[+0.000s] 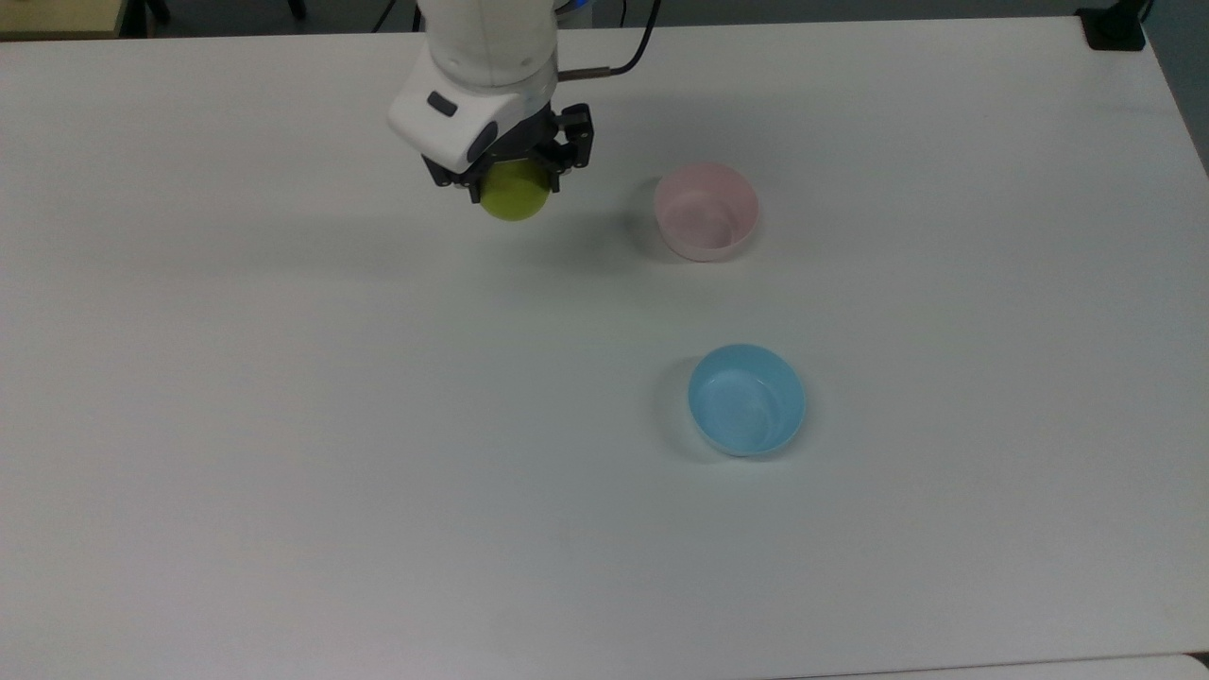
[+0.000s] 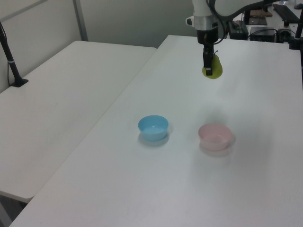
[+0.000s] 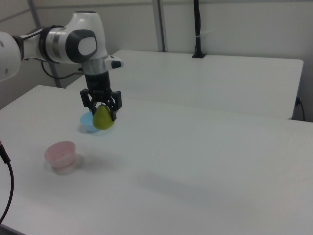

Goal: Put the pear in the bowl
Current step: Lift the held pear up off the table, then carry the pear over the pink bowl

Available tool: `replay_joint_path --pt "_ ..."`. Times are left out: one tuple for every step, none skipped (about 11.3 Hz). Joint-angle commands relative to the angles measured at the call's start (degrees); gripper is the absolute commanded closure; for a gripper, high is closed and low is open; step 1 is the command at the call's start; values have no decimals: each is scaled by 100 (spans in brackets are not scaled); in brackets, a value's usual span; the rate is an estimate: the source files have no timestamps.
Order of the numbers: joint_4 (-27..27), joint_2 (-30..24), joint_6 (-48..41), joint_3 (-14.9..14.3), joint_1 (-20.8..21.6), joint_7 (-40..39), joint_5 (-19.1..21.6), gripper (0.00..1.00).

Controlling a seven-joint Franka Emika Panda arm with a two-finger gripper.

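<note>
Two bowls on a white table [image 1: 283,425], top view: pincer [image 1: 511,181] clamping the pear [image 1: 515,193] at upper centre, pink bowl [image 1: 706,210] to its right, blue bowl [image 1: 747,399] lower right, left view: pear [image 2: 213,69] held high above the table at upper right, right view: pear [image 3: 103,119] left of centre, in front of the blue bowl [image 3: 87,122].

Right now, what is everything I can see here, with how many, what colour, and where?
pear: one, yellow-green, held in the air above the table, to the top view's left of the pink bowl.
pink bowl: one, pale pink, empty, upright on the table.
blue bowl: one, light blue, empty, upright on the table, below the pink bowl in the top view.
table: one, white, under everything.
second table: one, white, on the left view's left.
arm: one, white and grey.
tool: one, black-fingered, shut on the pear.
</note>
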Motion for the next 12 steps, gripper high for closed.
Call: replay_joint_path --pt "4 -20 -106 94 677 634 184 76" --pt "4 -20 -106 94 941 818 211 76" --pt "-4 15 -98 94 1187 994 212 75" --pt "-22 41 -89 94 1407 1118 212 75" --pt "-39 76 -80 85 1575 1180 212 75" --pt "-40 190 -54 85 1707 1276 212 73" --pt "-40 348 -28 85 1778 1373 212 73" --pt "-40 541 -19 85 1814 1383 203 73" --pt "-48 717 -10 85 1892 1383 142 73" --pt "-118 849 -10 77 1971 1374 115 73" --pt "-214 937 86 76 1998 1374 28 71" --pt "-320 955 244 76 2007 1374 27 68"
